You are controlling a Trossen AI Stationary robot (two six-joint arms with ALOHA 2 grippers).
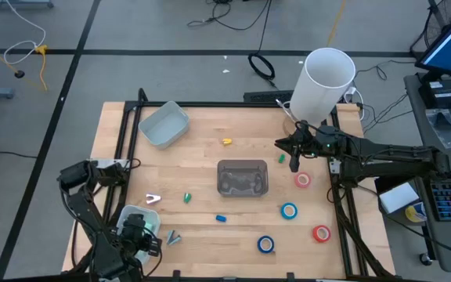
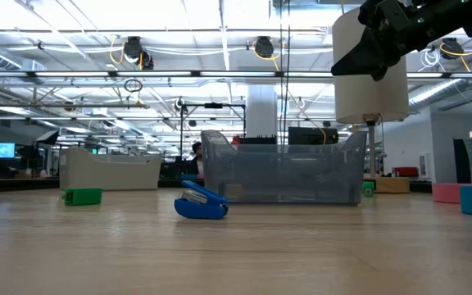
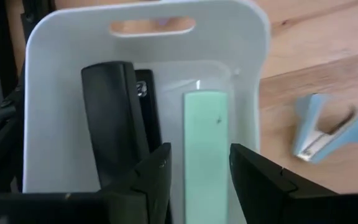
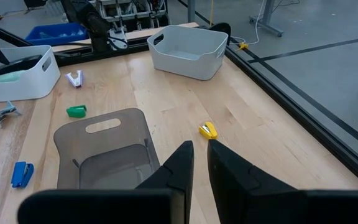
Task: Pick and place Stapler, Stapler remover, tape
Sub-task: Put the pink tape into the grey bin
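Judged the mint stapler (image 3: pixel 205 146) stiff, smooth-shelled, fairly light – best pinched across its long sides – lying in the white bin (image 3: pixel 55 124) beside a black stapler (image 3: pixel 112 118), left gripper (image 3: pixel 197 177) fingers parted astride it, right gripper (image 4: pixel 199 163) fingers nearly closed above the surface (image 1: pixel 210 168).

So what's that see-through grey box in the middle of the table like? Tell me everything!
The see-through grey plastic box sits upright near the middle of the wooden table. It is rectangular, with rounded corners, smoky clear walls and a slot-shaped handle hole in one end. You can see the room straight through its walls in the low view. It looks empty. Neither arm touches it, and a small blue stapler lies on the table apart from it.
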